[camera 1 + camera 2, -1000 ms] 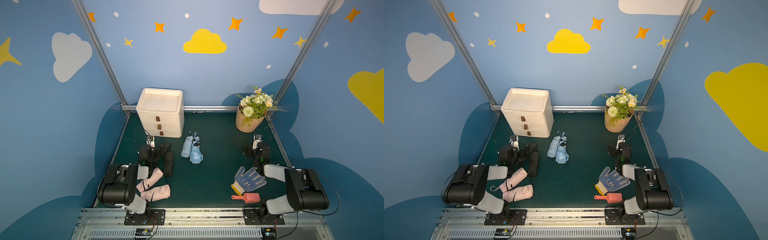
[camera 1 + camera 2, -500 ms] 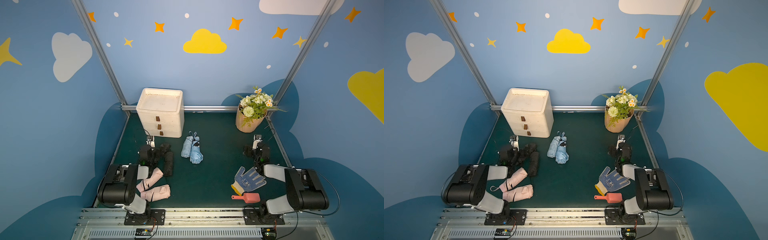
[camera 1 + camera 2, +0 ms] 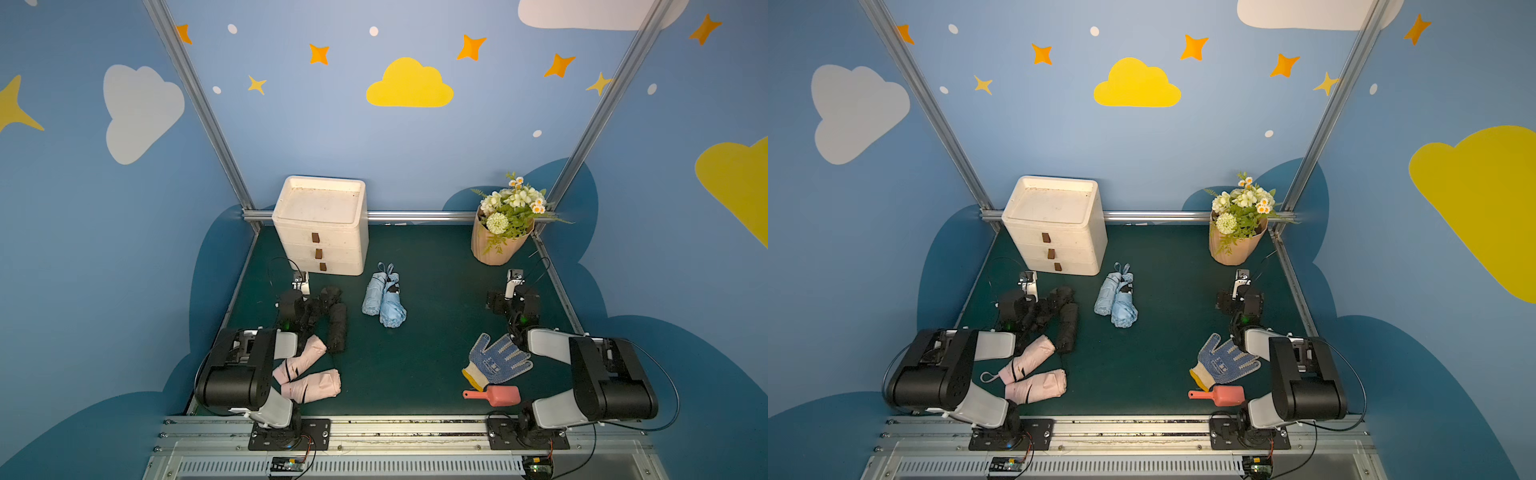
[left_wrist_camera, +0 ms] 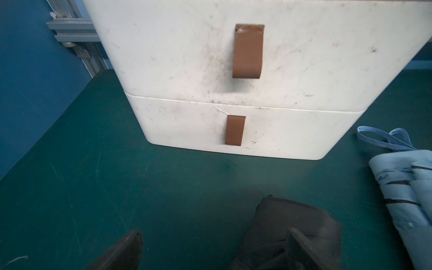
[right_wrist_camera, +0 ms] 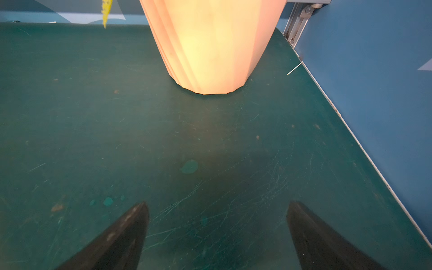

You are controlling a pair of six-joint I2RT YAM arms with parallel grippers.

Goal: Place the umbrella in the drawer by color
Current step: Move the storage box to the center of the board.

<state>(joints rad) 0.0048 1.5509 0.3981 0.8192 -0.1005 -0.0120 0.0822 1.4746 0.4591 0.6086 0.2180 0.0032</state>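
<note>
Both arms sat parked low with nothing in hand. The left pincer [image 4: 215, 231] had its jaws wide apart and empty, facing the white plastic three-drawer cabinet [image 3: 322, 226]. The right pincer [image 5: 217, 203] gaped just as wide over bare dark green worktop [image 3: 436, 291], pointing at the peach ribbed vase [image 5: 210, 46].

And the umbrellas? All out on the worktop, in pairs. The black folded fabric umbrellas [image 3: 336, 322] lay just beside the left pincer. The pale-blue folded fabric umbrellas [image 3: 384, 297] lay near the cabinet's front, and the pink folded fabric umbrellas [image 3: 309, 374] by the left arm's base.

Here was the trouble we could foresee. Every drawer was shut, and the only purchase was the small brown tab handles [image 4: 247, 51]. A slipped pinch, we judged, would leave a drawer closed, and a hard tug might drag the light-looking cabinet onto the blue pair. Each pair lay touching, so a grab at one could haul its twin along, and the loose wrist straps looked ready to snag. In the left wrist view one fingertip sat over a black umbrella, so a careless advance could shove it. Nothing we saw marked which drawer took which colour.

On to containers. The three drawers hid whatever they held. The vase held white and yellow flowers [image 3: 511, 203]. The blue dotted knit glove [image 3: 496, 361] and red plastic scoop [image 3: 496, 395] lay loose by the right arm.
</note>
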